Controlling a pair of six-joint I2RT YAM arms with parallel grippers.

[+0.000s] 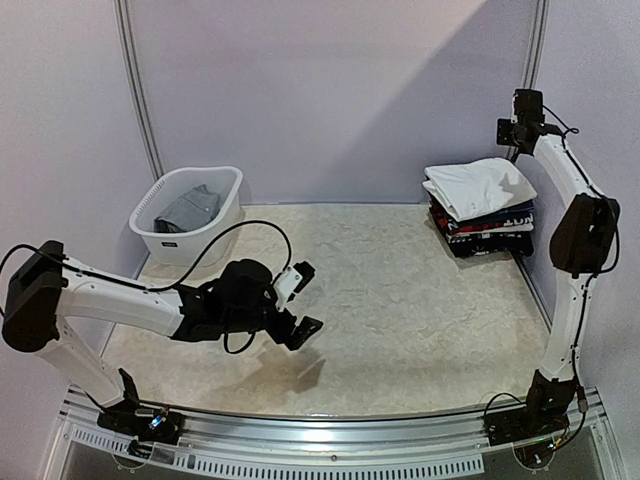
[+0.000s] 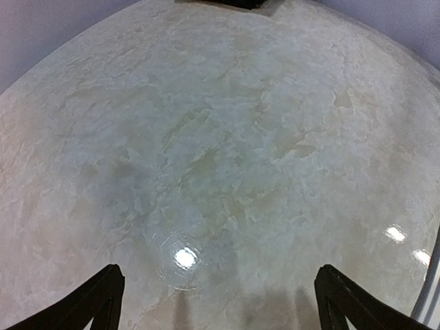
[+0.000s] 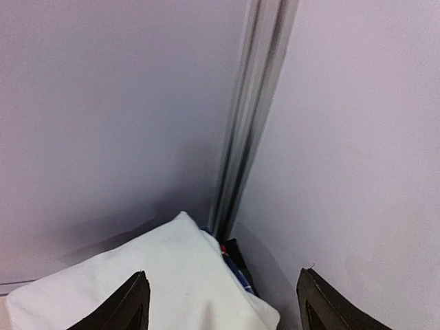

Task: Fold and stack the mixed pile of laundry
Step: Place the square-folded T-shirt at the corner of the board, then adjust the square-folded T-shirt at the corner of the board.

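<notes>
**Marbled worktop [image 1: 400,300], laundry stacked far right**

Lilac walls back it. The folded laundry stack [image 1: 490,232] sits at the far right corner, white shirt [image 1: 478,185] on top. A grey garment [image 1: 188,208] lies in the white basket [image 1: 165,243], far left. Left arm [image 1: 120,300] hovers low, jaws wide and empty. Right arm [image 1: 585,235] hangs above the stack, jaws apart, holding nothing.

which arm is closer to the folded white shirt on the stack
Right. The right arm reaches just above the folded white shirt; the left arm hovers over the tabletop, well to its left.
</notes>
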